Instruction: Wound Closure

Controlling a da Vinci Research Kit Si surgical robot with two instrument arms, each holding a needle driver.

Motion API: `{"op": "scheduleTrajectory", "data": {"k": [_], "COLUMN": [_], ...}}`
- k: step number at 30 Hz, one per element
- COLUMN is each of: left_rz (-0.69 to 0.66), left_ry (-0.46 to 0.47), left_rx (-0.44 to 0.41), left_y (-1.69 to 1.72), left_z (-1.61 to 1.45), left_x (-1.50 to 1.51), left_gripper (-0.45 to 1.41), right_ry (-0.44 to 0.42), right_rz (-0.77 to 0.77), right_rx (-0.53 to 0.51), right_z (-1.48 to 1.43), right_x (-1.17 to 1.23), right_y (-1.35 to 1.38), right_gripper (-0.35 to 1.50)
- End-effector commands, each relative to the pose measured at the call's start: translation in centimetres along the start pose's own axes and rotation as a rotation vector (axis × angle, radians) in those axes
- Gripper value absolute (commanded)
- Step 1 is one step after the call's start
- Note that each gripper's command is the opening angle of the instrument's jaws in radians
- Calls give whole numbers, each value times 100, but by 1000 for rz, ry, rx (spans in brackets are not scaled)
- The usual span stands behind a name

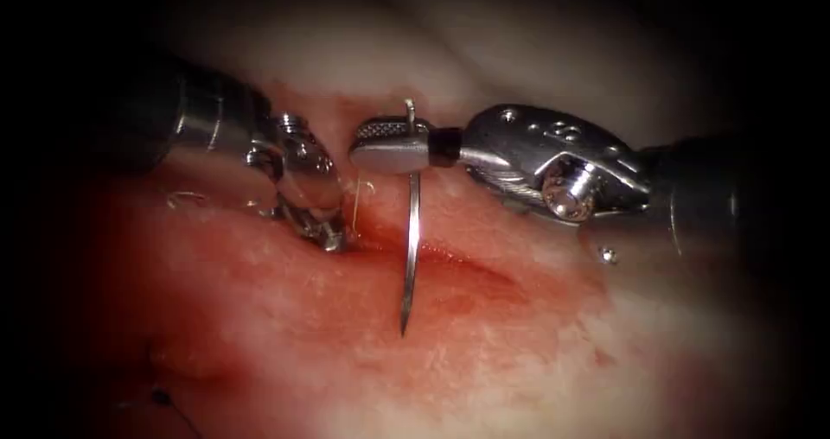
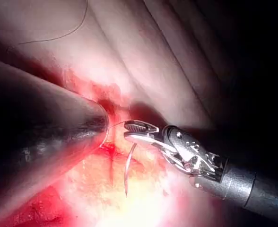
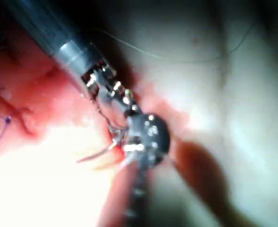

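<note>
Tissue [image 1: 536,361] lies under both of our tools, pale at the edges and stained with red fluid [image 1: 285,301] around the cut [image 1: 467,262], which runs slantwise just below the two tool tips. Our right tool [image 1: 389,145] reaches in level above the cut, its jaws clenched on the needle [image 1: 411,249] close to the blunt end of its curve; a short stub of the needle stands above the jaws, and the long remainder hangs down from them across the cut, its point free in the air over the tissue, not in it. From the left wrist view the same tool [image 2: 138,132] shows the needle [image 2: 127,172] curving downward from its grip, clear of the surface. Our left tool [image 1: 324,232] sits just to the left of the right tool's tip, pointing down with its tip against the tissue at the left end of the cut; we cannot tell how its jaws stand or whether it holds anything. A fine pale thread [image 1: 354,206] runs between the two tool tips, just beside the left one.
</note>
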Motion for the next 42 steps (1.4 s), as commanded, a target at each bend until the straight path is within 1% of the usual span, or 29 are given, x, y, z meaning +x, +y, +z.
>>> {"op": "scheduleTrajectory", "data": {"k": [1, 3, 5, 6, 7, 8, 9, 10, 13, 14, 18, 24, 30, 34, 38, 42], "left_rz": [3, -2, -17, -28, -15, -17, -15, -15, -23, -17, 1, 12, 15, 20, 21, 23], "left_ry": [4, 10, 12, 12, 12, 9, 3, 3, -11, -15, -26, -19, -5, 10, 12, 17], "left_rx": [-2, -15, -31, -40, -49, -52, -56, -56, -66, -70, -79, -83, -79, -76, -72, -70], "left_y": [-5, -8, -11, -12, -12, -12, -12, -12, -9, -7, 1, 8, 15, 16, 16, 16], "left_z": [5, 4, 3, 2, -1, -2, -3, -3, -7, -8, -6, -9, -16, -20, -20, -21], "left_x": [4, 8, 13, 13, 14, 14, 13, 13, 10, 9, 1, -2, 2, 4, 4, 3], "left_gripper": [-7, -1, 12, 23, 38, 41, 49, 49, 57, 58, 61, 61, 61, 61, 61, 61], "right_ry": [2, 5, 11, 12, 12, 13, 20, 20, 32, 37, 52, 66, 75, 80, 83, 85], "right_rz": [0, -6, -12, -19, -33, -40, -49, -49, -60, -65, -70, -67, -67, -76, -83, -91], "right_rx": [2, -1, -5, -18, -41, -57, -78, -78, -113, -126, -171, -195, -212, -246, -257, -273], "right_z": [8, 8, 8, 8, 8, 9, 12, 12, 13, 13, 13, 18, 25, 32, 40, 50], "right_x": [-3, -2, -3, -3, -5, -6, -9, -9, -19, -23, -29, -27, -27, -36, -43, -46], "right_y": [2, 3, 5, 7, 11, 16, 26, 26, 49, 56, 68, 71, 73, 79, 82, 82], "right_gripper": [-35, -35, -35, -35, -35, -35, -35, -35, -35, -35, -35, -35, -35, -35, -35, -35]}}
